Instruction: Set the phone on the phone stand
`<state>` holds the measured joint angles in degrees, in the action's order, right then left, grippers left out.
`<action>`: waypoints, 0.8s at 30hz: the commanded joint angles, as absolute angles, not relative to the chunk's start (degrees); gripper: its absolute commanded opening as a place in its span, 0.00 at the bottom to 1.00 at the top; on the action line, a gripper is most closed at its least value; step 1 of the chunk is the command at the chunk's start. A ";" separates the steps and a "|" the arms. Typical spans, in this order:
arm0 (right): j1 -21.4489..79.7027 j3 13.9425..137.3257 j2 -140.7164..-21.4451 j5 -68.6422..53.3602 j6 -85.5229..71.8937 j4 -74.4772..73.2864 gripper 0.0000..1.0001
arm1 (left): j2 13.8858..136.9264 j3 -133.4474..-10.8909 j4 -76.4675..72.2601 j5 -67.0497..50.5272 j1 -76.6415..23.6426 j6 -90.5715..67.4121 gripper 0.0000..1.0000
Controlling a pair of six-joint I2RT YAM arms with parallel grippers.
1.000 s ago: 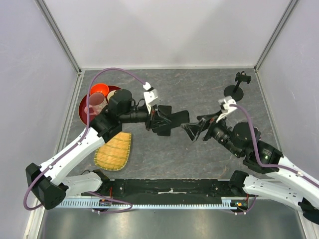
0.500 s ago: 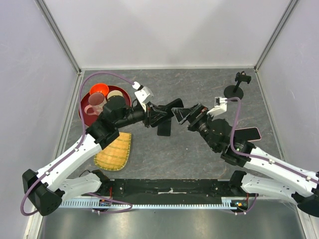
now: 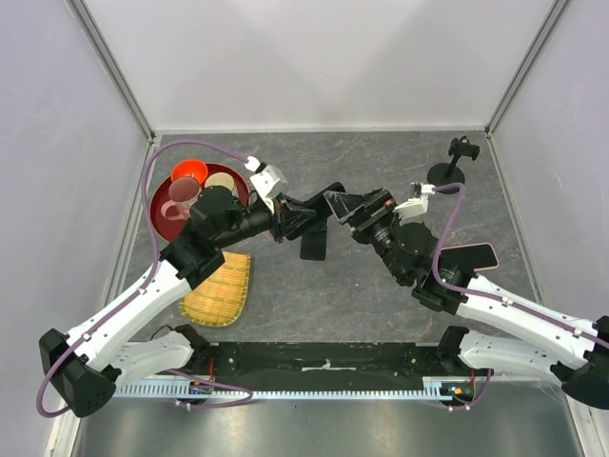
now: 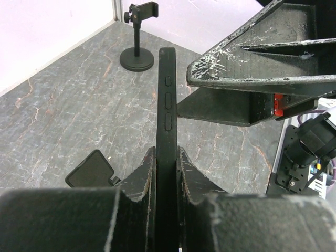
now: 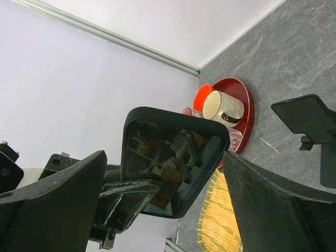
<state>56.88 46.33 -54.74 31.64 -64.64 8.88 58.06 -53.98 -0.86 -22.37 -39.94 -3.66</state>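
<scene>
Grey marbled tabletop lies beneath a mid-air handover. The left gripper (image 4: 167, 157) is clenched on one end of the phone (image 4: 167, 89), holding it edge-up above the middle of the tabletop, while the right gripper (image 5: 163, 157) is spread wide, the phone's free end showing between its jaws. I judge the right should close squarely and firmly before the left lets go, leaving enough phone exposed to seat in the clamp of the phone stand (image 4: 137, 47) at the far right corner.

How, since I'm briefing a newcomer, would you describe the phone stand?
Go to the table's far right corner. The stand is alone there: round black base, thin upright post, small clamp on top. The black plate mid-table sits low.
</scene>
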 commanded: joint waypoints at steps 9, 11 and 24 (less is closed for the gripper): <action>57.04 50.01 -58.27 33.66 -69.61 11.78 0.98 | 56.16 -54.23 -8.00 -21.45 -39.99 -5.01 0.02; 57.04 50.80 -59.06 34.01 -69.87 10.38 0.97 | 55.99 -54.05 -8.09 -21.27 -40.08 -4.92 0.02; 57.04 50.89 -62.40 36.03 -73.83 12.30 0.80 | 56.25 -54.14 -8.09 -21.44 -40.17 -4.66 0.02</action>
<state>56.88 48.86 -61.41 34.50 -72.10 9.76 57.71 -53.21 -1.87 -20.58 -39.86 -3.66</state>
